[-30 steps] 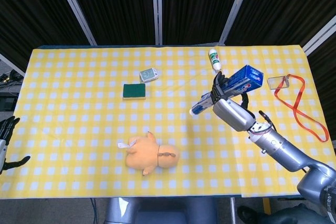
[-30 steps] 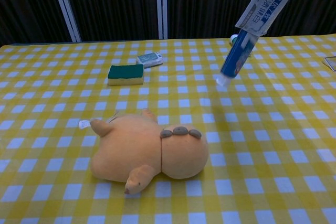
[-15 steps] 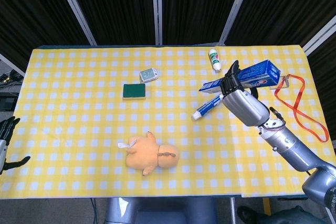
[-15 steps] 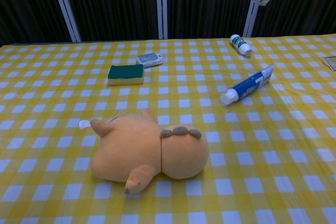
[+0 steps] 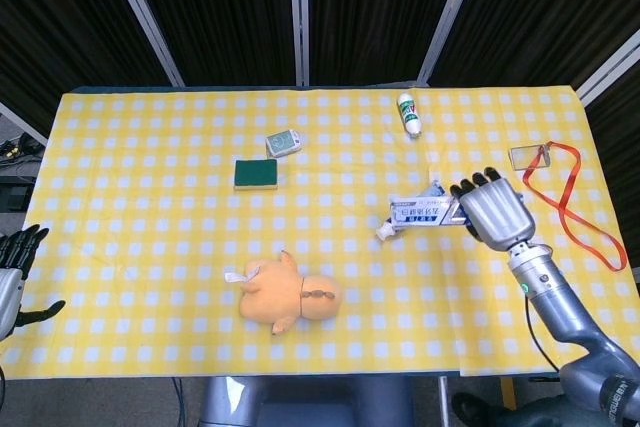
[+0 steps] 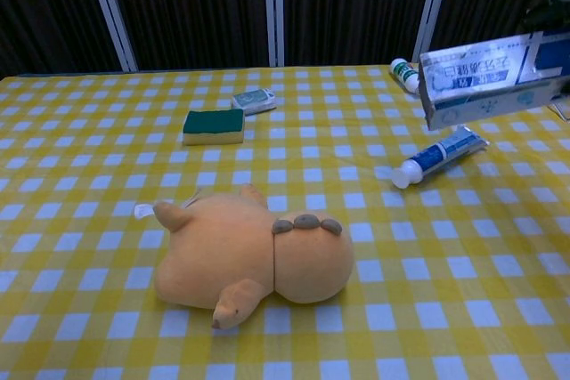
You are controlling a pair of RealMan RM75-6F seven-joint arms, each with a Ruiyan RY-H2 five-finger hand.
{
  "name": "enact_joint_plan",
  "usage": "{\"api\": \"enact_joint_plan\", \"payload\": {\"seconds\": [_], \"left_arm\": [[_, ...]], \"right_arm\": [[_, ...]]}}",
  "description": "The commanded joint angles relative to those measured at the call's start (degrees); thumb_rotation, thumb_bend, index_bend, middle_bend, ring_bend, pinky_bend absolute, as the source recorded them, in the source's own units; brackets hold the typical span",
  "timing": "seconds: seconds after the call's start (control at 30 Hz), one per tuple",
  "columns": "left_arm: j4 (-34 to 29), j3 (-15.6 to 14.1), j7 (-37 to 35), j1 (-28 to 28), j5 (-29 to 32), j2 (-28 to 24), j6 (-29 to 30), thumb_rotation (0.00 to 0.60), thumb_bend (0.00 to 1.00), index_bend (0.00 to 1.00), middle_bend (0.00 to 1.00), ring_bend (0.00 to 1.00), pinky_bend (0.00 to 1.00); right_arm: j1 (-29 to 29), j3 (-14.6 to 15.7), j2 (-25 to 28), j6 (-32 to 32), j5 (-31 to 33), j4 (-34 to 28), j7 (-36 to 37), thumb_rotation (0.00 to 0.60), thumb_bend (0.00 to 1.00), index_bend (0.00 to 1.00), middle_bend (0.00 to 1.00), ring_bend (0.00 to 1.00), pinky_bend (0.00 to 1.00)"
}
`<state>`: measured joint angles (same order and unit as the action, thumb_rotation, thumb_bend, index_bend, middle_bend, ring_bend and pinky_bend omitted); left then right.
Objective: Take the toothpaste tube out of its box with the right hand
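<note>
The tube (image 6: pixel 440 156) lies on the tablecloth (image 5: pixel 150 167), right of centre, its white cap pointing near-left and its blue body slanting toward the far right. It is free of the box (image 6: pixel 485 76), which hangs in the air just above it, nearly level, its open end with grey flaps facing left. In the head view the box (image 5: pixel 428 211) covers most of the tube (image 5: pixel 384 233), so only the two ends show.

The right hand (image 5: pixel 493 211) grips the box by its right end, back of the hand up, dark fingers curled over the far edge. The forearm runs from the near right corner, silver-grey metal with a jointed wrist. The left hand (image 5: pixel 12 272) sits at the near left edge, off the table, its dark fingers apart and holding nothing.

The box is glossy cardboard, blue and white with printed text. The cloth is yellow-and-white gingham. Near centre lies a soft orange plush (image 6: pixel 254 255), on its side, with a row of grey beads across it. Farther left sits a green rectangular sponge (image 5: pixel 256 174), and just beyond it a small pale pack (image 5: pixel 283 142). A little white bottle (image 5: pixel 408 114) lies at the far edge, well beyond the box. At the far right a clear badge holder (image 5: pixel 528 156) trails an orange lanyard (image 5: pixel 580 212).
</note>
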<state>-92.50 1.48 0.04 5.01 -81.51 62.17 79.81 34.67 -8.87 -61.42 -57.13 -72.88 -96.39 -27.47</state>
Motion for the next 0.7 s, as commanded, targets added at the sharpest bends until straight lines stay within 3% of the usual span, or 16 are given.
{"api": "enact_joint_plan", "payload": {"seconds": [0.03,0.17,0.23,0.3,0.4,0.57,0.7], "left_arm": [[0.1,0.1,0.1,0.0,0.2,0.1,-0.1,0.600,0.00,0.00,0.00,0.00,0.00],[0.2,0.0,0.2,0.1,0.3,0.2,-0.3,0.600,0.00,0.00,0.00,0.00,0.00],[0.2,0.0,0.3,0.1,0.4,0.2,-0.3,0.600,0.00,0.00,0.00,0.00,0.00],[0.2,0.0,0.2,0.1,0.3,0.2,-0.2,0.600,0.00,0.00,0.00,0.00,0.00],[0.0,0.0,0.0,0.0,0.1,0.1,0.0,0.600,0.00,0.00,0.00,0.00,0.00],[-0.3,-0.1,-0.7,-0.3,-0.4,-0.3,0.6,0.600,0.00,0.00,0.00,0.00,0.00],[-0.7,-0.3,-2.0,-0.9,-1.5,-1.0,2.1,0.600,0.00,0.00,0.00,0.00,0.00]], "right_arm": [[0.0,1.4,-2.6,3.0,2.2,2.4,2.8,0.600,0.50,0.33,0.40,0.31,0.30],[0.2,2.2,-4.0,5.4,3.9,3.6,4.5,0.600,0.44,0.17,0.29,0.24,0.26],[0.4,2.7,-4.3,6.9,4.6,3.6,5.5,0.600,0.28,0.04,0.13,0.12,0.11],[0.5,3.0,-3.9,8.4,5.4,2.6,7.4,0.600,0.15,0.00,0.03,0.05,0.01],[-0.1,2.8,-2.3,8.3,6.2,-0.8,9.9,0.600,0.01,0.00,0.00,0.00,0.00],[-3.1,3.1,2.4,3.5,2.0,-6.9,13.3,0.600,0.00,0.00,0.00,0.00,0.00],[-9.0,4.8,7.9,-5.8,-5.9,-10.2,18.6,0.600,0.00,0.00,0.00,0.00,0.00]]}}
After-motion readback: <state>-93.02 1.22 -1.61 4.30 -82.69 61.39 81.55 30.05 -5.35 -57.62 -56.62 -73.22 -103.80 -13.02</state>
